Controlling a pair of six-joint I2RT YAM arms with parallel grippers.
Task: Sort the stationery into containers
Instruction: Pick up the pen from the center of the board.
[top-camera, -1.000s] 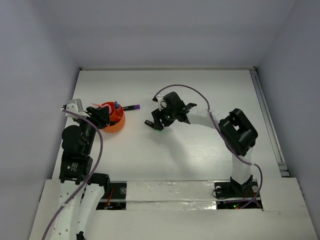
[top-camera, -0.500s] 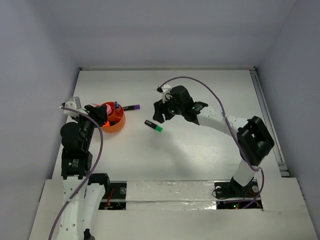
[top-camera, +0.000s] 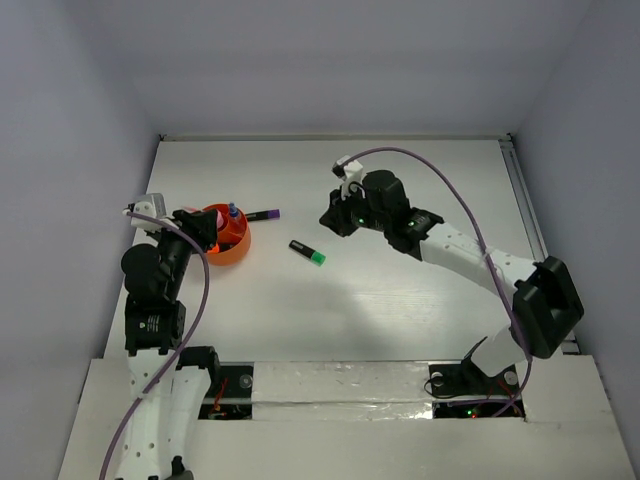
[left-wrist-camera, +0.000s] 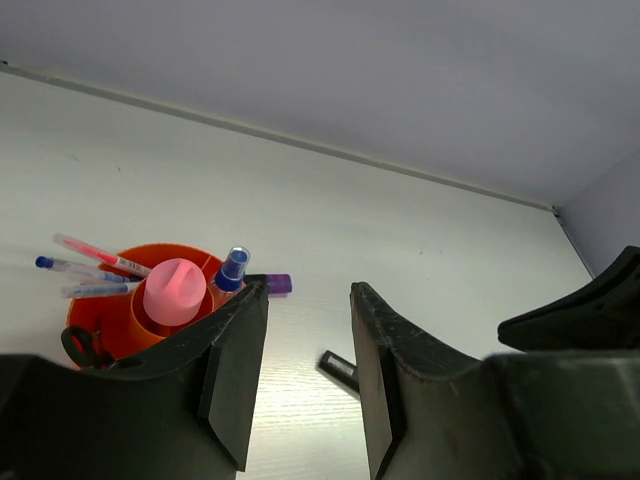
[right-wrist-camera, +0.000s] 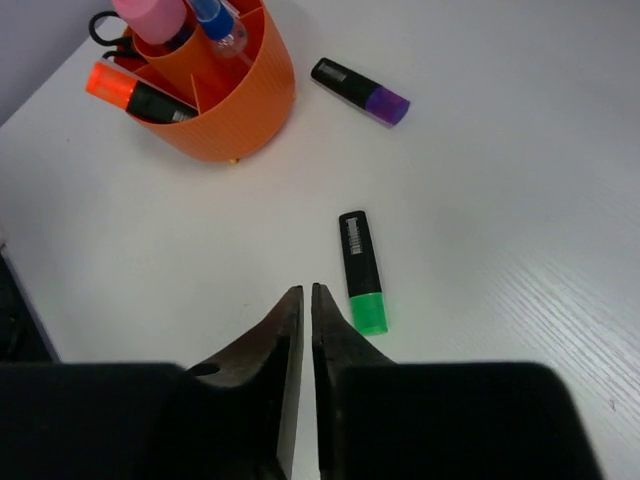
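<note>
Now the black-bodied, green-capped highlighter (right-wrist-camera: 362, 270) lies on the surface (right-wrist-camera: 500, 200), apart from the round orange plastic holder (right-wrist-camera: 240, 100); the right hand (right-wrist-camera: 301, 298) beside it is pinched closed, empty, the left hand (left-wrist-camera: 308, 305) open, empty.

Both arms share one build: white shell links joined by chunky black joint housings. On the left arm (top-camera: 150, 330) a thin purple cable (top-camera: 204, 290) runs back from the wrist. A second purple cable (top-camera: 440, 185) arcs behind the hand of the right arm (top-camera: 470, 258). A small white block (top-camera: 348, 167) sits just behind that hand. The left gripper (left-wrist-camera: 310, 290) has broad matte-black fingers with flat, angular inner faces. The right gripper (right-wrist-camera: 306, 290) has black fingers tapering to thin, blade-like tips.
</note>
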